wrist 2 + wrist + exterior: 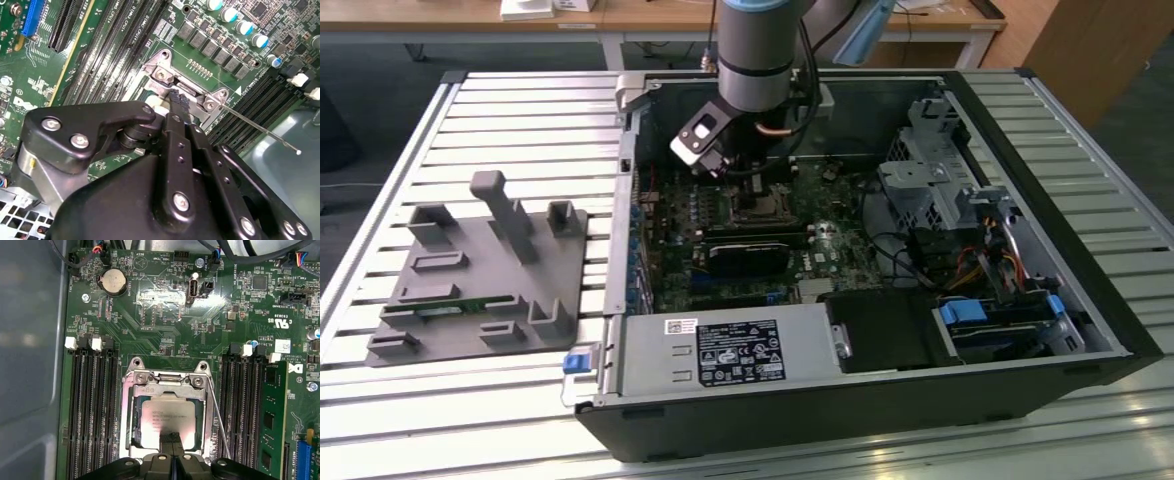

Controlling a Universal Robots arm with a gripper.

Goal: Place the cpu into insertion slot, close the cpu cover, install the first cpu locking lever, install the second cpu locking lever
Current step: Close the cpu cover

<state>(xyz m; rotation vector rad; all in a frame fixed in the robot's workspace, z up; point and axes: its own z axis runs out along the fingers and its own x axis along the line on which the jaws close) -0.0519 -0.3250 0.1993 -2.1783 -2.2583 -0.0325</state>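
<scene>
The cpu (166,420) lies flat in the insertion slot (757,207), its silvery top showing. The cpu cover (167,390), a grey metal frame, lies down around it. My gripper (172,438) is shut, with its two black fingertips (177,98) pressed together over the socket's edge at the cover's rim. One thin wire locking lever (218,422) runs beside the socket, and in the second wrist view the lever (260,131) sticks out free over the memory slots. In the exterior view the gripper (744,180) hangs from the arm just above the socket.
Black memory slots (92,405) flank the socket on both sides, one holding a green memory stick (268,425). A coin battery (113,281) sits further off. The case walls (854,405), power supply (720,352) and drive cage (927,190) surround the board. A grey fixture (480,270) stands at the exterior view's left.
</scene>
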